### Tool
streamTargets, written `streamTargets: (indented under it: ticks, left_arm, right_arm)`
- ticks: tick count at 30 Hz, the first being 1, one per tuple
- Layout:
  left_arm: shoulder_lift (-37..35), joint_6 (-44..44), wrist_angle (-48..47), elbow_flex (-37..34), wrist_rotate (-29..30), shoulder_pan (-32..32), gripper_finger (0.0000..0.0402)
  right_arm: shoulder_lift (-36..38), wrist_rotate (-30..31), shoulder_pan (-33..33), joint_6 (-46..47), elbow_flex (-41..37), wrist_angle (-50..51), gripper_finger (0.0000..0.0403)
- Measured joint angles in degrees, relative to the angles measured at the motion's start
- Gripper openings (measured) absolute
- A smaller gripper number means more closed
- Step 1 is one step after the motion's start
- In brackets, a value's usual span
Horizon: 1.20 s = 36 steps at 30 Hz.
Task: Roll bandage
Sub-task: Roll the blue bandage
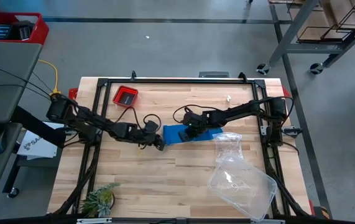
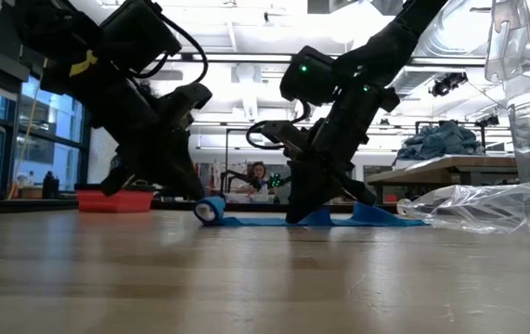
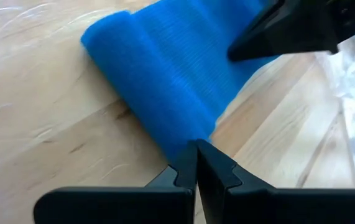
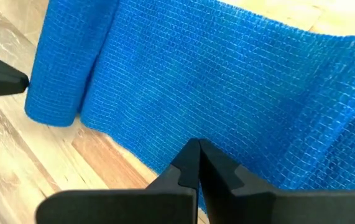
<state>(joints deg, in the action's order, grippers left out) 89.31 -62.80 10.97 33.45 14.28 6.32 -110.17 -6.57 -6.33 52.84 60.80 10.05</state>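
Mid-table, bandage (image 1: pixel 186 132) lies flat, rolled only at its left end, left gripper (image 1: pixel 159 144) fingers pressed together at that roll, right gripper (image 1: pixel 193 132) likewise closed, pinning the strip; roll likely unwinds if left tips slip off

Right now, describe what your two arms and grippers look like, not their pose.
Both arms are dark, jointed links with black cables looping alongside. The left gripper and right gripper each end in two matte black fingers tapering to points. A yellow cable runs to the left arm's base, and a green light glows on one arm in the low view.
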Motion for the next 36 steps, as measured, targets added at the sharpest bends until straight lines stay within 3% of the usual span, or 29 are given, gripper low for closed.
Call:
streamTargets:
  ticks: [7,13,19,26,36]
  left_arm:
    - [3.59,0.47,5.62,0.00,-0.35,-1.18,0.0000]
    - [7.41,2.01,13.87,0.15,-3.94,-2.53,0.0000]
    - [4.89,5.88,14.14,0.92,-6.15,-3.23,0.0000]
    - [-0.96,9.89,9.20,0.92,-6.04,-3.75,0.0000]
    - [-9.03,16.64,-8.94,0.92,-3.54,-5.35,0.0000]
  right_arm:
    - [0.00,-0.02,0.00,0.04,0.00,-0.13,0.0000]
    - [0.00,-0.20,0.00,0.03,0.00,-0.33,0.0000]
    - [0.00,-0.61,0.32,0.63,0.00,-0.23,0.0000]
    - [0.41,-0.28,1.99,1.09,0.00,0.57,0.0000]
    - [4.52,5.96,1.60,0.83,-0.05,2.56,0.0000]
